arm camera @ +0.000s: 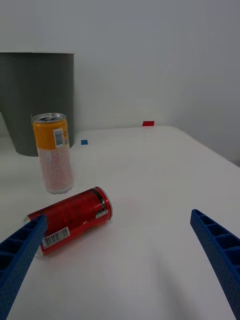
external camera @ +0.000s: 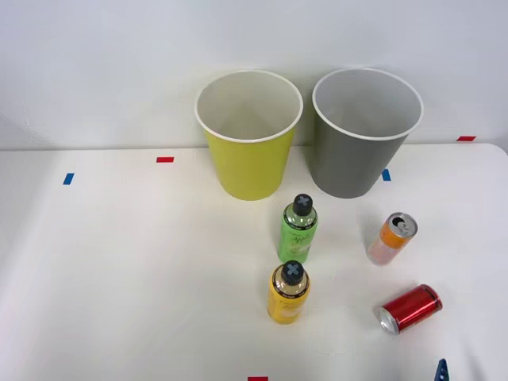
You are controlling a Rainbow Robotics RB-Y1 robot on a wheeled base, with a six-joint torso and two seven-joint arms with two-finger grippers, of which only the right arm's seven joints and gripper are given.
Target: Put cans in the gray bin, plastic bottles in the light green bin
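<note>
White table [external camera: 119, 262] is taking up most of the front view, its far edge running along the wall across the upper-middle of the frame; the left half is lying bare, lots of free room there. Light green bin [external camera: 249, 135] is standing upper centre, gray bin [external camera: 363, 131] just right of it, rims close but apart, both backing onto the wall. In the wrist view the gray bin [arm camera: 37, 100] is sitting at upper left.

Green bottle [external camera: 298, 228] is standing upright at centre, in front of the gap between the bins. Yellow bottle [external camera: 289, 292] is standing just below it, lower centre, a small gap between them.

Orange-pink can [external camera: 391, 239] is standing upright right of centre, well apart from the bottles. Red can [external camera: 409, 309] is lying on its side at lower right, silver end pointing lower left, open table all round it.

Right gripper [arm camera: 120, 250] is spreading wide, holding nothing; one blue finger [arm camera: 20, 255] is overlapping the red can's [arm camera: 72, 219] near end in the wrist view, contact unclear. A blue fingertip [external camera: 440, 371] is poking in at the bottom right edge of the front view.

Small red and blue tape marks [external camera: 165, 159] are dotting the table edges.
</note>
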